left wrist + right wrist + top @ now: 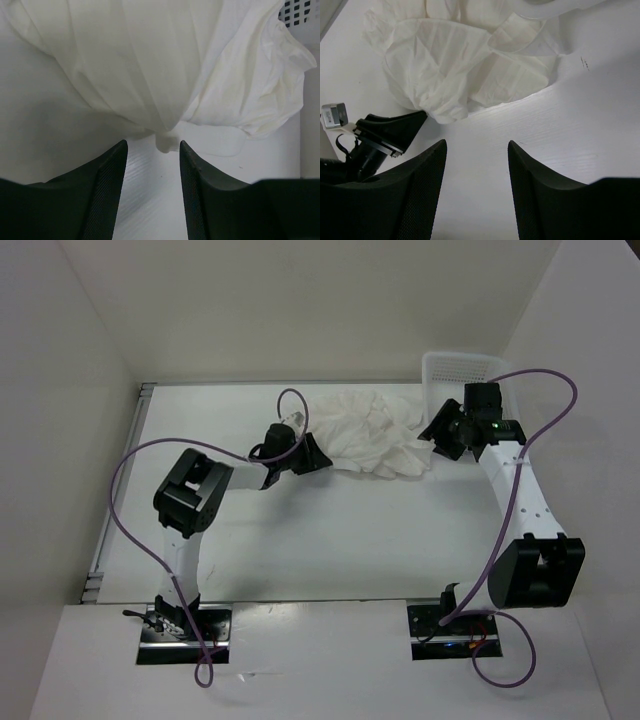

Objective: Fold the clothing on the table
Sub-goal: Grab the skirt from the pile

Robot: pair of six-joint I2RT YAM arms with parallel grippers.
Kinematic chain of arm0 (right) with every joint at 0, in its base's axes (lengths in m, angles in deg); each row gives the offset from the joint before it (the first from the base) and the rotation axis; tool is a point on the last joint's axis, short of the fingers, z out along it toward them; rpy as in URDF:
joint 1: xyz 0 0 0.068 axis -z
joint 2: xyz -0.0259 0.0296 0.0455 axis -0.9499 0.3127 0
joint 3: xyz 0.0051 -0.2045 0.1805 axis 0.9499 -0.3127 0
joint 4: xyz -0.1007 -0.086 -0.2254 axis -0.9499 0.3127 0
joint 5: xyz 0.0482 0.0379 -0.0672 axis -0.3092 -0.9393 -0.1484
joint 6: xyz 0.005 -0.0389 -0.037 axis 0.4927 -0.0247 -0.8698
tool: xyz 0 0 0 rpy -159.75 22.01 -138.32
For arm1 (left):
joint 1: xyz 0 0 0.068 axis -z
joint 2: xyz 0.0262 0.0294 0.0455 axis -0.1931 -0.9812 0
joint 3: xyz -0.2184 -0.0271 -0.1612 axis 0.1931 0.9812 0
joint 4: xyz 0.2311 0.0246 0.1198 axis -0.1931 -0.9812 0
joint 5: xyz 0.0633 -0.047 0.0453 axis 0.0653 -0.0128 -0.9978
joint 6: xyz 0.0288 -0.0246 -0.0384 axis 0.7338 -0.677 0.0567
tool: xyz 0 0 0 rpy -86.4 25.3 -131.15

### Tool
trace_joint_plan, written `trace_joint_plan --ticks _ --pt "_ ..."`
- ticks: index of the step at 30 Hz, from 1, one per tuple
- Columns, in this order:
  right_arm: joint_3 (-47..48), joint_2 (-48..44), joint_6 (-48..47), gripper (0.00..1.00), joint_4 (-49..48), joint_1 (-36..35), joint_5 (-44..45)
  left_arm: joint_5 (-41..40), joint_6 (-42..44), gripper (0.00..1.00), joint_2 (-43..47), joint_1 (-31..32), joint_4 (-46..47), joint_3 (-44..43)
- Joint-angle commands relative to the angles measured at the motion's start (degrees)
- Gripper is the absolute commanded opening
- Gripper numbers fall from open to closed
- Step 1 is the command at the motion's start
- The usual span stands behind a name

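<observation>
The clothing point(370, 430) is a crumpled white heap at the back middle of the table point(340, 530). My left gripper point(320, 453) sits at the heap's left edge, low over the table. In the left wrist view the left gripper point(153, 145) is open, and a small nub of the clothing point(165, 65) hangs between its fingertips without touching either. My right gripper point(430, 438) is at the heap's right end. In the right wrist view the right gripper point(477, 144) is open over bare table, short of the clothing point(460, 70), with the left gripper point(395, 131) across from it.
A white plastic mesh basket point(465, 368) stands at the back right corner, just behind the right gripper, and the heap's right end reaches it; the basket point(300, 10) also shows in the left wrist view. Walls enclose the table on three sides. Purple cables loop off both arms.
</observation>
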Motion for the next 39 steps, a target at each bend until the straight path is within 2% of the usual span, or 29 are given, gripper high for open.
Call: trace_joint_plan --ticks 1,8,24,32,34,35,38,39 --pt "0.8 -1.2 -1.3 0.58 0.6 0.5 -1.9 -1.0 0.7 0.53 -0.8 -0.3 3.6 -3.0" --pt "1.3 -1.2 -2.6 0.58 1.1 1.0 -1.9 -0.3 -4.2 0.46 -3.2 -0.3 7.5 -3.0" --pt "0.6 -0.7 -4.3 0.58 2.2 2.7 -2.4 1.0 -5.9 0.45 -1.4 0.3 8.1 0.1" --pt "0.6 -1.2 -5.5 0.58 3.3 3.7 -2.4 1.0 -9.6 0.44 -4.5 1.9 12.0 -0.5" --pt "0.1 -1.2 -5.5 0.58 3.3 3.7 -2.4 1.0 -9.6 0.37 -5.8 2.5 12.6 -1.1" --pt "0.1 -1.2 -6.0 0.58 3.3 3.7 -2.4 1.0 -10.1 0.26 -5.8 2.5 12.7 -1.7" --pt "-0.5 -1.7 -6.0 0.58 3.3 3.7 -2.4 -0.1 -10.1 0.0 -5.1 3.0 12.7 -1.7" --pt "-1.1 -1.7 -6.0 0.58 3.3 3.7 -2.4 -0.7 -10.1 0.0 -3.4 3.0 12.0 -1.2"
